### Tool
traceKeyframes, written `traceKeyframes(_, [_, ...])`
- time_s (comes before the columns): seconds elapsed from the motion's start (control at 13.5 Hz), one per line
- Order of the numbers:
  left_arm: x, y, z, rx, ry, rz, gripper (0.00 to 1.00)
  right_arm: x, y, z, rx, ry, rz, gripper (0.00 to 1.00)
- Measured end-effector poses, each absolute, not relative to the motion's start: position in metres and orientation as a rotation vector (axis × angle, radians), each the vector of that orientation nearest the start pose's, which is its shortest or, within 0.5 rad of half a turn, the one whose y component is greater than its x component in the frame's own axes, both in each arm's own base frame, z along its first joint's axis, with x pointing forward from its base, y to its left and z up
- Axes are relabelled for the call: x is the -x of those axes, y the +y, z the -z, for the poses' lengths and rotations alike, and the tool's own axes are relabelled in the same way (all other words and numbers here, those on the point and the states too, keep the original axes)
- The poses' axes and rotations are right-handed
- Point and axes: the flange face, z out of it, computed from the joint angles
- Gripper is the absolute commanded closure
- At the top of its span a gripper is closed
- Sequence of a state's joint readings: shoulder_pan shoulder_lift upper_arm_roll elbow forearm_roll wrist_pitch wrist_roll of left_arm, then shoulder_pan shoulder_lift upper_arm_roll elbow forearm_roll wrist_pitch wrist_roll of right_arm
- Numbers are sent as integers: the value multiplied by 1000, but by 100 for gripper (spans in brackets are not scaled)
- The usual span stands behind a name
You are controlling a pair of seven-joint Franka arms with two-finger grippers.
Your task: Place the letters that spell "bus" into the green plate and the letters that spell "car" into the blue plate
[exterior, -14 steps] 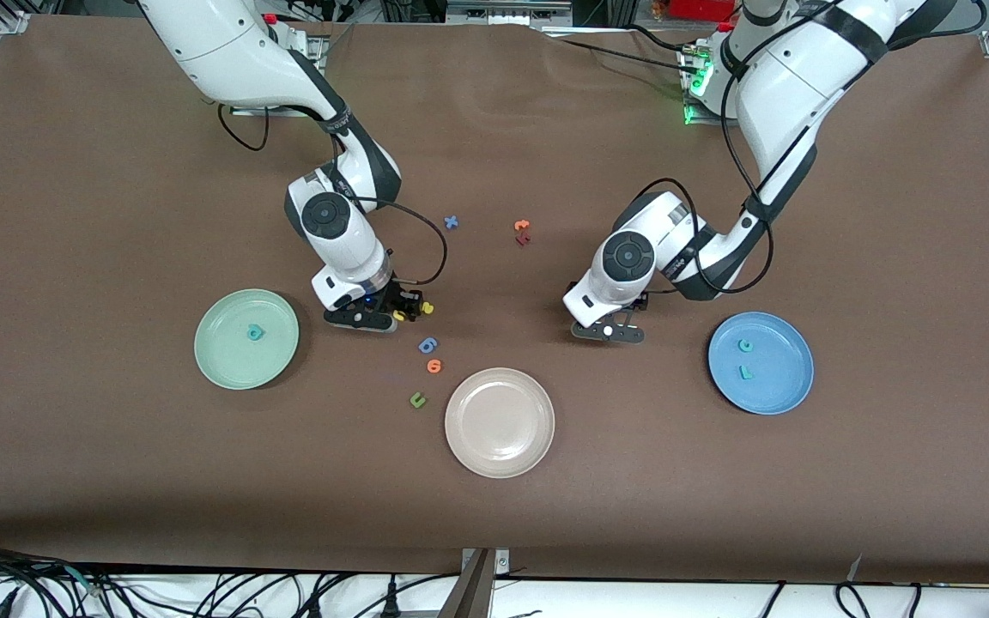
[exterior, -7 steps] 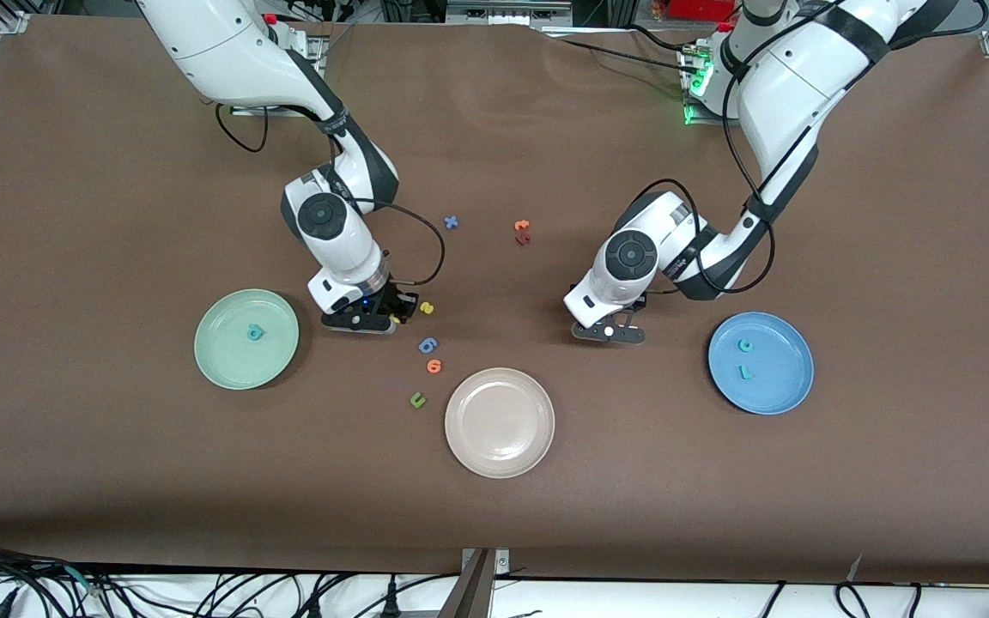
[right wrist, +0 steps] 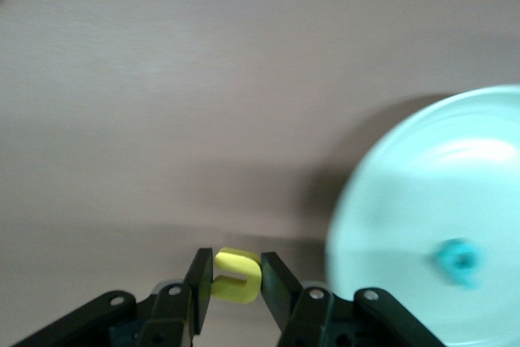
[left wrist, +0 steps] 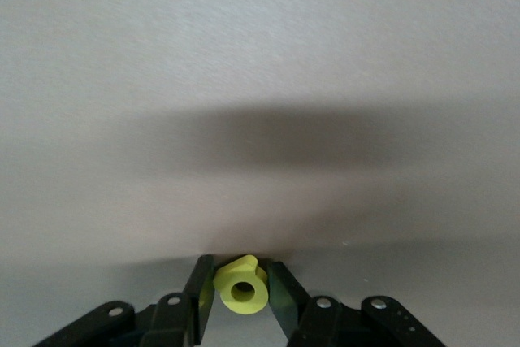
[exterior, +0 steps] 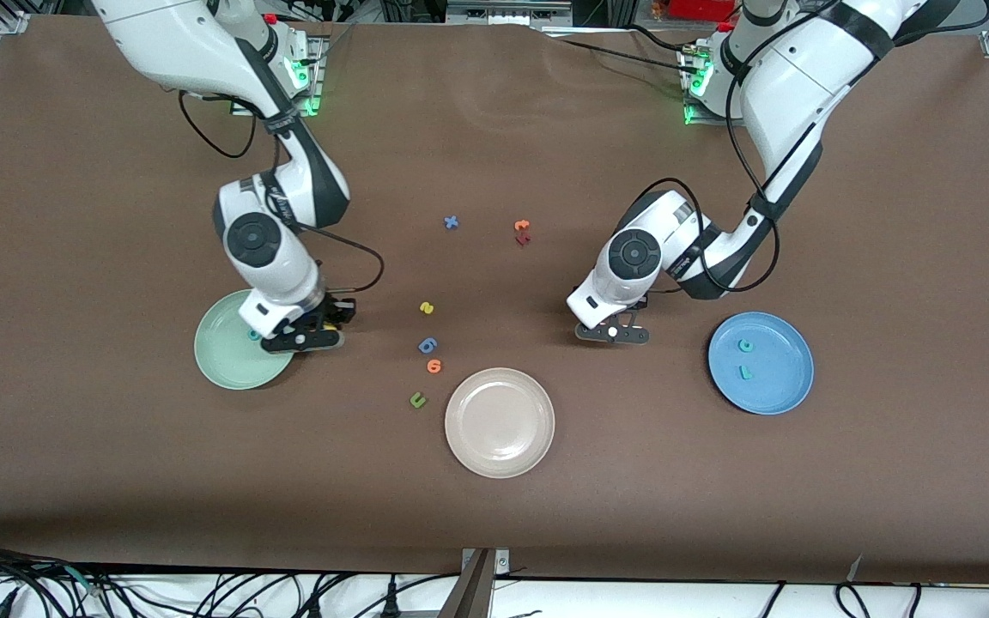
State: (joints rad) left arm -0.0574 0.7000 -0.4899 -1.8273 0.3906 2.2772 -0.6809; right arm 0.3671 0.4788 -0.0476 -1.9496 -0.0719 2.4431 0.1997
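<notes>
2 grippers' fingers each clamp 1 yellow letter: left gripper (left wrist: 241, 314) "a" (left wrist: 241, 286), right gripper (right wrist: 236, 298) "s" (right wrist: 236, 275)

I see the right gripper (exterior: 329, 326) at the edge of the green plate (exterior: 224, 365), open table from my left gripper (exterior: 623, 324) to the blue plate (exterior: 773, 390), loose letters cluster (exterior: 427, 345) mid-table, beige plate (exterior: 500, 422) nearer the camera

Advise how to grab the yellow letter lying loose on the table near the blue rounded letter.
The yellow letter lies flat on the table, so come straight down and pinch its outer edges across the middle. The blue rounded letter sits nearer the front camera, apart from it; setting the jaws toward the two ends of the table probably keeps clear.
</notes>
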Motion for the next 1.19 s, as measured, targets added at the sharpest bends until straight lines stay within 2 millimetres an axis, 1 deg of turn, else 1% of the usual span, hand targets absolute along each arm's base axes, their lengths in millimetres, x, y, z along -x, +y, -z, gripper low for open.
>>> traceKeyframes(0.15, [-557,-291,-184,3072,67,-216,84,-601,157,-236,3209,-410,35,100])
traceKeyframes(0.3, [-567,-276,-205,3064,29,-204,84,-607,127,-236,3216,-495,15,100])
traceKeyframes(0.37, [-571,-270,-215,3059,17,-200,83,-609,116,-236,3219,-526,7,57])
traceKeyframes(0.44, [-575,-263,-226,3051,18,-197,82,-610,107,-236,3222,-548,0,22])
traceKeyframes(0.52, [-579,-255,-235,3041,35,-196,82,-611,101,-235,3224,-557,-5,5])
traceKeyframes(0.59, [-584,-243,-244,3028,56,-203,82,-611,99,-235,3224,-565,-8,0])
traceKeyframes(0.67, [-590,-227,-251,3017,76,-212,81,-611,100,-234,3223,-569,-9,0])
traceKeyframes(0.74, [-596,-206,-256,3011,101,-224,81,-611,100,-234,3223,-571,-9,0])
traceKeyframes(0.89, [-610,-159,-257,3014,189,-249,81,-610,106,-234,3218,-561,-8,0])
traceKeyframes(0.96, [-615,-136,-254,3012,229,-262,81,-608,117,-234,3208,-515,-5,0])
traceKeyframes(1.04, [-619,-115,-250,3002,256,-268,81,-604,136,-233,3196,-448,-1,0])
traceKeyframes(1.11, [-622,-101,-246,2994,275,-268,74,-597,163,-232,3183,-367,5,0])
traceKeyframes(1.19, [-623,-95,-241,2993,283,-269,56,-589,192,-232,3168,-283,16,0])
